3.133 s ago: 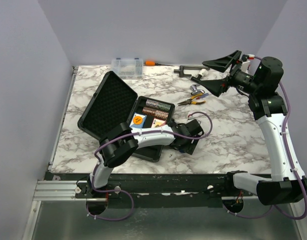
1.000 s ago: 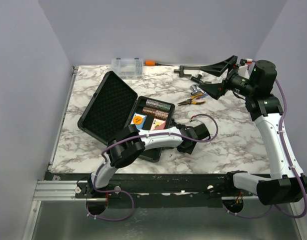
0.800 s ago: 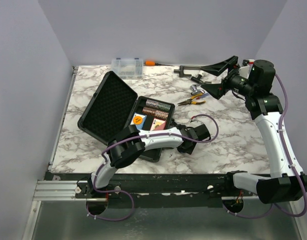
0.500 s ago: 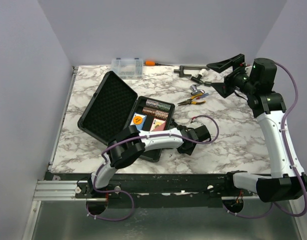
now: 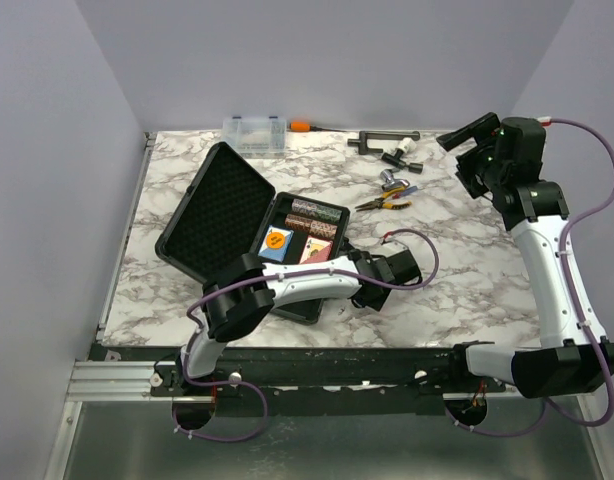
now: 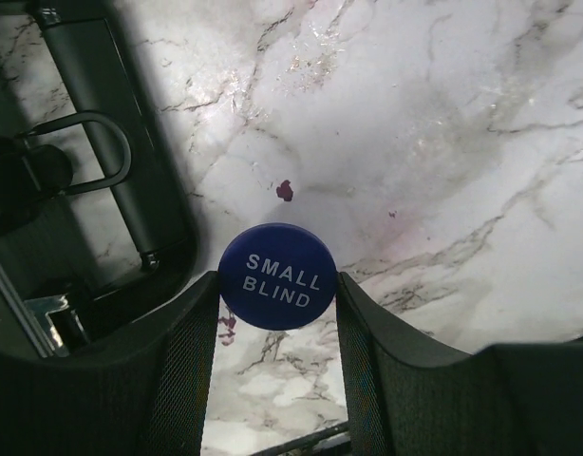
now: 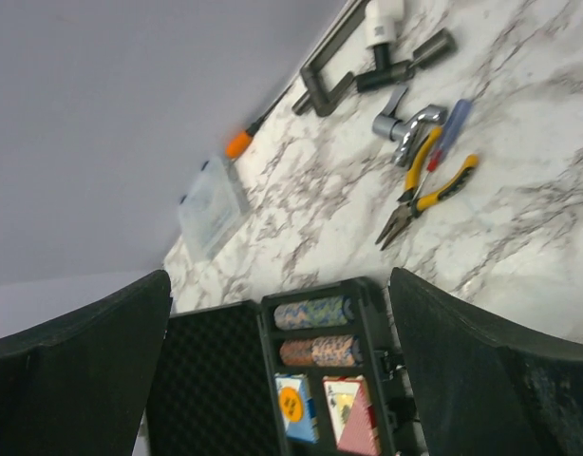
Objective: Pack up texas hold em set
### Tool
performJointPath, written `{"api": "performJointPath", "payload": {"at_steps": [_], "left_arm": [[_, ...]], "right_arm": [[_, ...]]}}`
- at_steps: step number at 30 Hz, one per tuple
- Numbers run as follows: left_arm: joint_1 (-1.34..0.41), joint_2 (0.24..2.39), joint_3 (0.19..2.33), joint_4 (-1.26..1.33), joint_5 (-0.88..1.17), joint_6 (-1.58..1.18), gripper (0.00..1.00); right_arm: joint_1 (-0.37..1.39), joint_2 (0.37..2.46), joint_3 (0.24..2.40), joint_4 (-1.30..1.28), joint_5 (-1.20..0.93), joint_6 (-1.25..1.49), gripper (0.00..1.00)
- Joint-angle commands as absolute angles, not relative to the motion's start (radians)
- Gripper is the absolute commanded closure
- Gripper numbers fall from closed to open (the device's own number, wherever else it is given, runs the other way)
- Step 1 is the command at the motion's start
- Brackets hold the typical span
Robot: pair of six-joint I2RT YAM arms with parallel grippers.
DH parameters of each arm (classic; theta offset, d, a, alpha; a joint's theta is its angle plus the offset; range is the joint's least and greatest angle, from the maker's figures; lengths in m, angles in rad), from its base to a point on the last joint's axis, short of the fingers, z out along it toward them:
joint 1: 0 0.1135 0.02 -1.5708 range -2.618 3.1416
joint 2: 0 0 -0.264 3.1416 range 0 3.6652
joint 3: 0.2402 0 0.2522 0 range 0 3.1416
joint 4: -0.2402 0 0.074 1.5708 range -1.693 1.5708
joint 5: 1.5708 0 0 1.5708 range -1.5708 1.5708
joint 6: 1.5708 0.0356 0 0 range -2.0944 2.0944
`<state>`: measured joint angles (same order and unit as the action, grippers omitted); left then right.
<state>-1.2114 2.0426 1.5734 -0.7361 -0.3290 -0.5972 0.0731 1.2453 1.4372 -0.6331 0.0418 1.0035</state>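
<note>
While the left arm lies low along the near side of the desk, the left claw is clenched on a blue disc printed SMALL BLIND, with a finger pressed to each side of its rim. The disc sits over bare marble just beside the handle edge of the black case; I cannot tell whether it touches the surface. The case lies open, its foam-lined lid tilted back to the left. In its tray, two chip rolls lie in the far slots. Nearer sit a blue deck, with an orange disc resting on it, and a red deck just beside it. The right claw hangs high over the far right of the desk, spread wide and grasping nothing. Yellow-handled pliers lie beyond the case, and a clear organiser box stands at the far edge.
</note>
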Motion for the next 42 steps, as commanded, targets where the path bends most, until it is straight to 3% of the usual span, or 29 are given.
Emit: {"api": "performJointPath", "payload": {"at_steps": [1,15,25,42], "left_arm": [[-1.226,1.96,1.55,-0.744,-0.36,-0.593,0.74],[-1.225,1.79,1.478,-0.746,-0.411,-0.566,0.74],[-1.12,1.7,1.43,-0.748,-0.425,-0.545,0.74],[-0.938,1.734,1.411,-0.738,-0.414,-0.518,0.74]], "right_arm": [[0.077,1.265,1.418,-0.652,0.193,0.881,0.0],[0.077,1.289,1.313,-0.583,0.153,0.739,0.0],[0.077,1.284,1.27,-0.551,0.084,0.738,0.0],[0.077,1.267,1.19,-0.509,-0.072,0.698,0.0]]}}
